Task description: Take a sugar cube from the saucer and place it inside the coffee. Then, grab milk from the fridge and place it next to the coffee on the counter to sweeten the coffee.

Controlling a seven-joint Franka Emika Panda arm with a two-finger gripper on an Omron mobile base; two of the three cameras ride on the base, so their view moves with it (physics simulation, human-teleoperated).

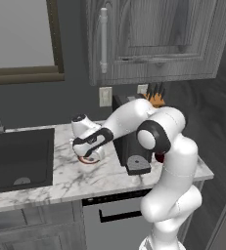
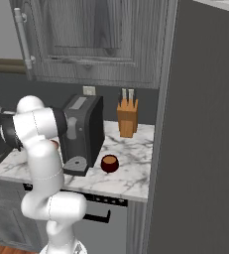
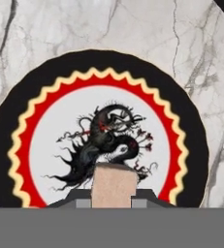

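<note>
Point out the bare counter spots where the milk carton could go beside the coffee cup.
Bare marble lies right of the coffee, up to the counter edge by the tall grey panel, and behind it toward the knife block. Its left is crowded by the coffee machine. Beyond that, the tool sits over the saucer; bare marble reaches the sink.

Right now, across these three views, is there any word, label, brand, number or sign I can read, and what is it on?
None: no legible text anywhere.
Saucer: a dark dragon-like drawing inside red and yellow zigzag rings, no letters.
Sugar cube, between the shut gripper tips: plain.
Coffee machine: no readable brand or markings.
Cup, knife block, cabinet door, wall outlet: no lettering.
</note>
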